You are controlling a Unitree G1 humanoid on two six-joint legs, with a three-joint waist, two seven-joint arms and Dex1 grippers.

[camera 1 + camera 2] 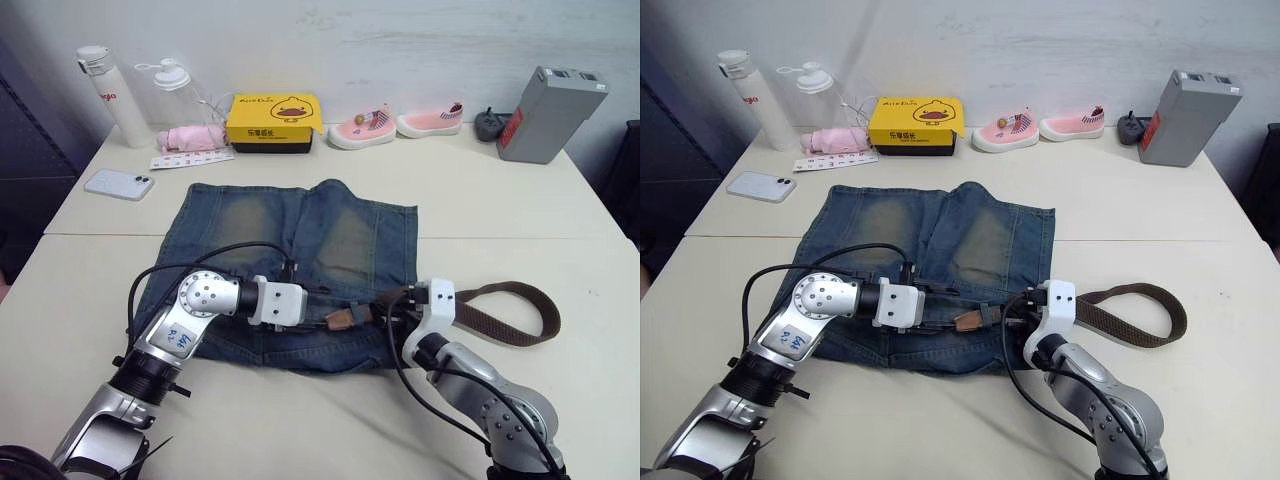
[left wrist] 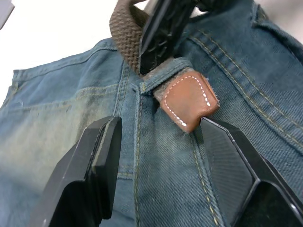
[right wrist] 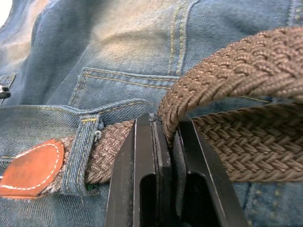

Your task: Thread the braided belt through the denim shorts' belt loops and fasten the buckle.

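denim shorts (image 1: pixel 300 250) lie flat on the white table (image 1: pixel 500 220), waistband toward the robot, legs pointing to the far edge. braided belt (image 1: pixel 505 315) runs along the waistband; its brown leather tip (image 2: pixel 187 101) with white stitching has just cleared one belt loop (image 3: pixel 85 151) toward the right end of the waistband. the rest of the strap curls in a loop on the table off the shorts' right side. buckle cannot be made out.

left gripper (image 2: pixel 158 156) hovers over the waistband, jaws spread, one finger either side of the leather tip; the near finger looks close to the tip, contact cannot be told. nothing between the pads.

right gripper (image 3: pixel 163 142) sits just to the right of that loop, jaws pinched on the braided belt where the strap bends upward and folds back over itself. the woven strap passes from the pinch straight into the belt loop.

far side of the table: white bottle (image 1: pixel 112 95), clear bottle (image 1: pixel 178 90), pink cloth (image 1: pixel 190 138), yellow box (image 1: pixel 273 122), pair of pink shoes (image 1: pixel 395 122), grey box (image 1: pixel 550 112). phone (image 1: pixel 119 183) lies left of the shorts.
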